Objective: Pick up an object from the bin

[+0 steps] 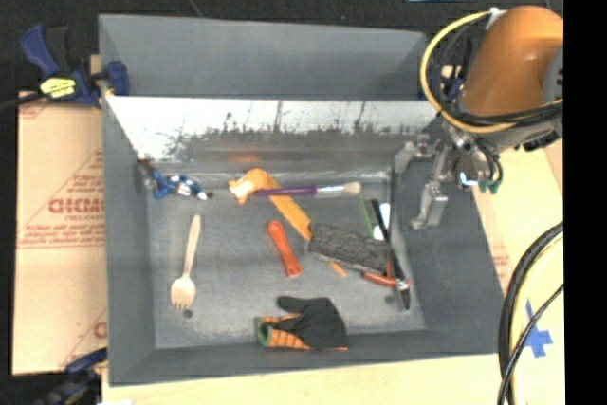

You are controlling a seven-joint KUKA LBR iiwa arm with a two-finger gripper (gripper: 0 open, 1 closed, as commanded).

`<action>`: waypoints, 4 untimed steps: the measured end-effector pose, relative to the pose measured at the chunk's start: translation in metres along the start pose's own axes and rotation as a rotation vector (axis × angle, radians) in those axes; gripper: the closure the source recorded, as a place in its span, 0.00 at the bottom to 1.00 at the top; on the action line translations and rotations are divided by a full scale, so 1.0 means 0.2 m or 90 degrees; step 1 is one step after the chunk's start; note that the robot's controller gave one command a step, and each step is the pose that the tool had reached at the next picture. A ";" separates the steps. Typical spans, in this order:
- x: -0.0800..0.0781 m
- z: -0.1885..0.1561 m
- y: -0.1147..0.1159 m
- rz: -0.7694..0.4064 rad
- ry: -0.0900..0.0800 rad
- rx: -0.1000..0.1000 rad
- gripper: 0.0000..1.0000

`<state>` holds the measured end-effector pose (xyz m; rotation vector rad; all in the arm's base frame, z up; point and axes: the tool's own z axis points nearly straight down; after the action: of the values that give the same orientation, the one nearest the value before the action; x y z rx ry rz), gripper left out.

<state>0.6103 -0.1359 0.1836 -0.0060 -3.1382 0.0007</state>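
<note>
Right now the gripper (429, 200) hangs above and to the right of the dark block (347, 247); I cannot tell whether it is released or clenched. The nearest thing is a long dark tool to the block's right. It is probably light, stiff and slick, so take it mid-length.

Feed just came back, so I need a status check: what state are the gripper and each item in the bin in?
Gripper: over the bin's right wall, touching no item.
Fork: lying flat, alone at left.
Brush: lying flat along the back wall.
Marker: lying flat, centre, capped.
Block: lying flat, in the heap at right.
Glove: crumpled, at the front wall.
</note>
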 end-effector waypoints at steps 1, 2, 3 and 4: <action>-0.01 -0.03 0.00 -0.002 -0.005 0.001 0.00; -0.11 0.26 0.09 -0.129 -0.007 0.002 0.00; -0.19 0.22 0.18 -0.220 -0.010 0.004 0.00; -0.17 0.28 0.25 -0.264 -0.007 0.003 0.00</action>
<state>0.6439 -0.0863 0.1271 0.6430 -3.0829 0.0065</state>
